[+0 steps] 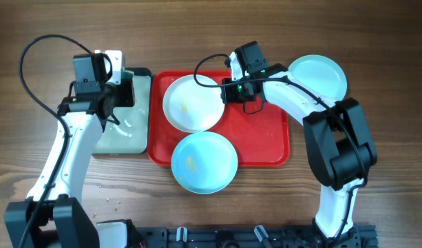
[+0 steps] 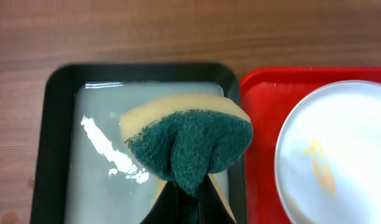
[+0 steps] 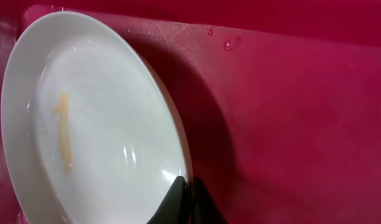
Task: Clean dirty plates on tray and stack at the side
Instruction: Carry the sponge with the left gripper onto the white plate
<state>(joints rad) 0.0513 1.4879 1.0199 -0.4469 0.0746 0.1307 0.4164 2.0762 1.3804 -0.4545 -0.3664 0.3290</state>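
A white plate [image 1: 191,103] with a yellow smear lies on the red tray [image 1: 266,141]. My right gripper [image 1: 228,90] is shut on its right rim; in the right wrist view the fingers [image 3: 185,186] pinch the edge of the white plate [image 3: 91,124], which is tilted above the tray [image 3: 289,112]. A pale blue plate [image 1: 204,162] with a small smear lies over the tray's front edge. Another blue plate [image 1: 318,76] lies on the table at right. My left gripper [image 1: 114,93] is shut on a green-and-yellow sponge [image 2: 190,143] above the small tray.
A black-rimmed grey-green tray [image 1: 124,134] holding water with foam stands left of the red tray; it also shows in the left wrist view [image 2: 59,124]. The wooden table [image 1: 376,151] surrounds everything. Cables loop over both arms.
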